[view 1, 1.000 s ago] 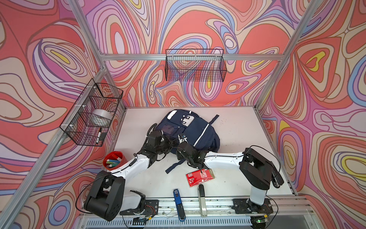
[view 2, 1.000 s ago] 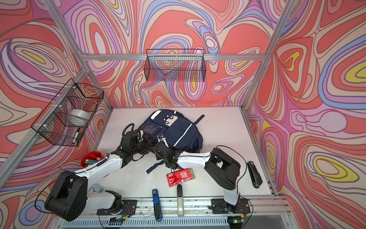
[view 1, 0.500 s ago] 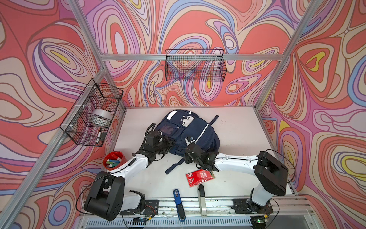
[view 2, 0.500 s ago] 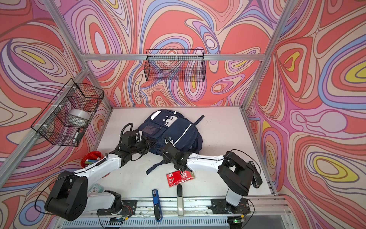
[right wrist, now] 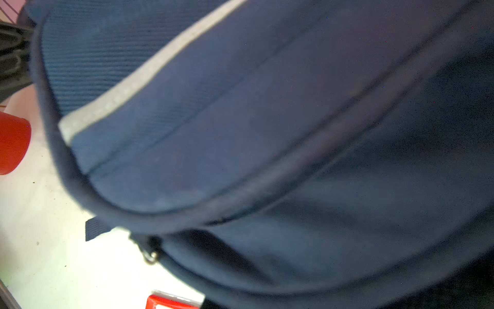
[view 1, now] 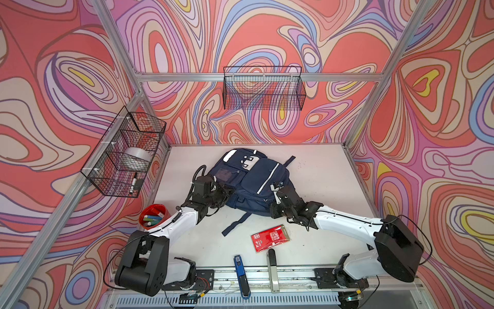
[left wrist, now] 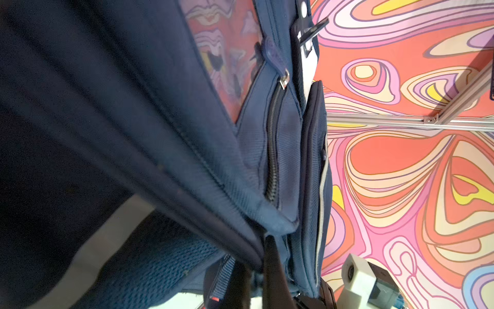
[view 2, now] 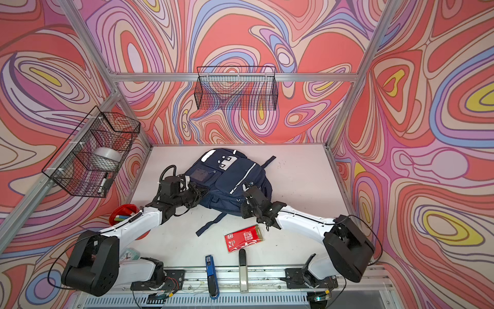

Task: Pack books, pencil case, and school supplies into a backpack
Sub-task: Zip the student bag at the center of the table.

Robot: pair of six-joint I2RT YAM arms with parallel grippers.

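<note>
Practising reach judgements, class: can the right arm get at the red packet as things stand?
Probably yes. The red packet lies flat on bare table near that arm, nothing on it. The right pincer, shut against the backpack, must swing back and open first.

**Stereo head, two eyes side by side.** Mounted high over the table's (view 1: 320,174) 6 o'clock edge, tilted down toward 12 o'clock, far off. Both top views shared nearly the whole scene: backpack (view 1: 251,187) at centre, red packet (view 1: 270,238) toward 6 o'clock, wire baskets at 12 (view 1: 263,88) and 9 o'clock (view 1: 125,152)

**Left wrist camera.** Sat at the backpack's 8 o'clock edge, very close. It faced across the navy fabric, upward toward 2 o'clock and the patterned wall (left wrist: 401,160). Shared the front-pocket zip (left wrist: 272,149) with the top views

**Right wrist camera.** Sat at the backpack's 4 o'clock side, almost against it, blurred. It faced toward 9 o'clock. Shared the white stripe (right wrist: 128,83), red cup (right wrist: 12,144) and a corner of the red packet
</note>
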